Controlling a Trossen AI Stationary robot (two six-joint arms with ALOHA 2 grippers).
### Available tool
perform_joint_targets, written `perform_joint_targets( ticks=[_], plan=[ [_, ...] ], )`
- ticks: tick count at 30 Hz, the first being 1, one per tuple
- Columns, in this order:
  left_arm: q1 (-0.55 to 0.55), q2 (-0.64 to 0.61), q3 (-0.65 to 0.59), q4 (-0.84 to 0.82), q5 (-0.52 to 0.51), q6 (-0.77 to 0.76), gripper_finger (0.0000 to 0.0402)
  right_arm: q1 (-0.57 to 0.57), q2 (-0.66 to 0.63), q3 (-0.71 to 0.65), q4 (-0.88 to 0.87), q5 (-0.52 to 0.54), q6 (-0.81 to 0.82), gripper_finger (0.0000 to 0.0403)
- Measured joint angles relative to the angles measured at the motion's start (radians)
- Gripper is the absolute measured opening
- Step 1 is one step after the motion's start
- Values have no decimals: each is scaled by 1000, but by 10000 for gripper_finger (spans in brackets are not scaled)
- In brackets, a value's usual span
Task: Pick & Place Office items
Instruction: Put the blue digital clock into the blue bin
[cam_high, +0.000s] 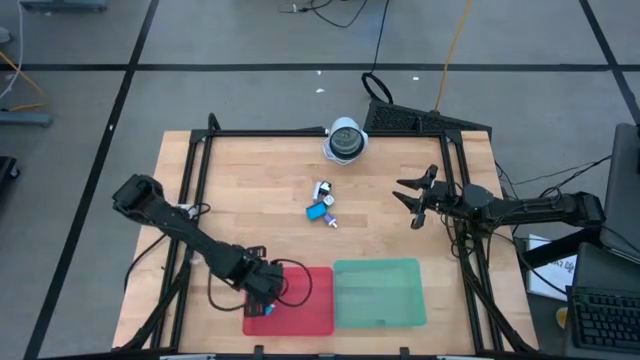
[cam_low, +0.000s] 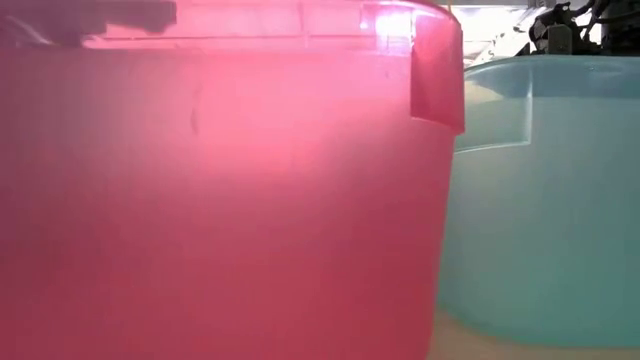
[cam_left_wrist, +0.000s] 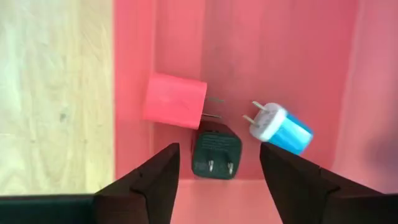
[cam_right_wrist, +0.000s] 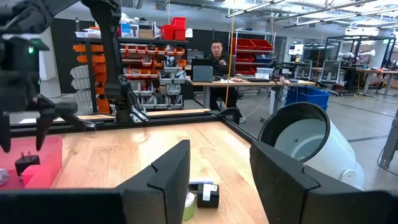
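Three small plug-in chargers lie in a corner of the red tray (cam_left_wrist: 280, 56): a red one (cam_left_wrist: 175, 100), a black one (cam_left_wrist: 216, 153) with its prongs facing up, and a blue-and-white one (cam_left_wrist: 281, 128), all close together against the tray wall. My left pincer (cam_left_wrist: 219, 171) hangs directly over the black charger, fingers (cam_left_wrist: 155, 180) spread and pinching nothing. The rest of the office items (cam_high: 322, 203), a little cluster of white, blue and dark pieces, sit at mid-table, well apart from the tray. Beside the red tray lies the green tray (cam_high: 378, 293), the two touching along one edge. A round white-and-grey domed object (cam_high: 346, 139) stands near the table's far edge. My right pincer (cam_high: 412, 197) waits spread and empty, above the table's right side, near the cluster. A person (cam_right_wrist: 217, 51) sits at a desk far behind.
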Motion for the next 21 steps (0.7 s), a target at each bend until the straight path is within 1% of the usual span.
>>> perform_joint_targets(
  ticks=[2,4,7,8,10,11,12,16,19,21],
  plan=[
    [0,-39,0,1,-5,10,231,0,0,0,0,0,0,155],
    [5,-87,0,0,-35,17,234,0,0,0,0,0,0,155],
    [18,-177,0,-1,-161,25,234,0,0,0,-3,0,0,155],
    [24,-212,0,-3,-211,51,234,0,0,0,-4,0,0,155],
    [42,-280,0,-13,-295,154,235,0,0,0,-5,0,0,155],
    [53,-317,0,-20,-327,202,234,0,0,0,-6,0,0,155],
    [65,-351,0,-24,-350,219,234,0,0,0,-6,0,0,155],
    [117,-494,0,-17,-388,187,236,0,0,0,-6,0,0,155],
    [145,-586,0,10,-423,233,235,0,0,0,-6,0,0,155],
    [155,-645,0,-4,-465,251,234,0,0,0,-6,0,-1,155]
  ],
)
